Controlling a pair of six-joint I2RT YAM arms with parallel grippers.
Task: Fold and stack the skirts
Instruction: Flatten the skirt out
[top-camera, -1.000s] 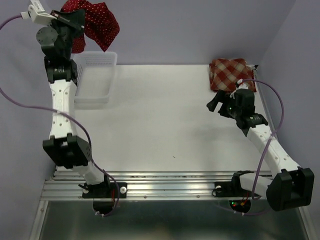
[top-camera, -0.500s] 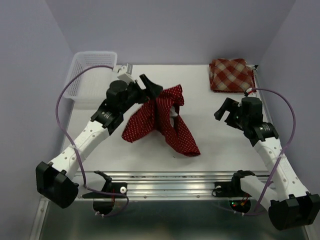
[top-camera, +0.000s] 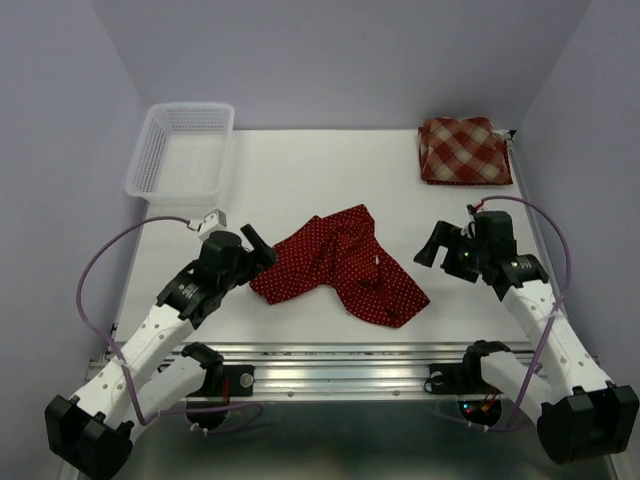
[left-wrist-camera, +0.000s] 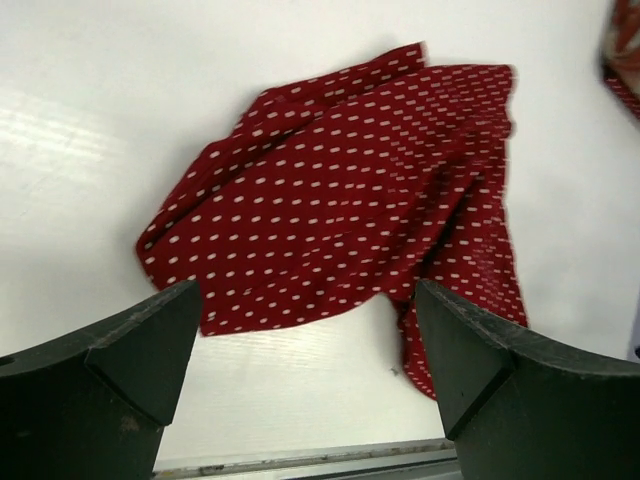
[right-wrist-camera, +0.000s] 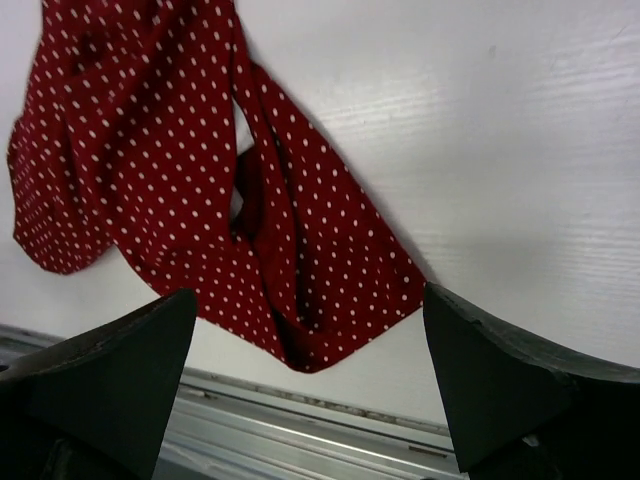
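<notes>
The dark red cotton-like skirt with tiny white polka dots (top-camera: 340, 268) lay crumpled near the middle of the white bench (top-camera: 300, 170), toward its near edge. It spread in two lobes: a broader bunched part to the left and a longer tongue running toward the near right. In the left wrist view the skirt (left-wrist-camera: 350, 200) showed loose folds and overlapping layers, not a neat fold. The right wrist view caught the same skirt (right-wrist-camera: 180, 170) with a narrow gap of bench showing between its two layers.

The red-and-tan plaid check skirt (top-camera: 463, 150) sat folded into a rough square in the far right corner of the bench, well apart from the dotted one. A blurred edge at the top right of the left wrist view may have been that cloth, though it was too indistinct to tell.

The left end effector (top-camera: 260, 247) hovered just beside the left edge of the dotted skirt, its fingers spread apart and holding nothing; its own camera showed the end effector (left-wrist-camera: 305, 300) framing the cloth between wide-set fingers. The right end effector (top-camera: 432, 247) was to the right of the skirt, near it but clear of it, fingers likewise apart and empty (right-wrist-camera: 308, 300).

A white plastic mesh basket (top-camera: 145, 160) stood at the far left corner.
</notes>
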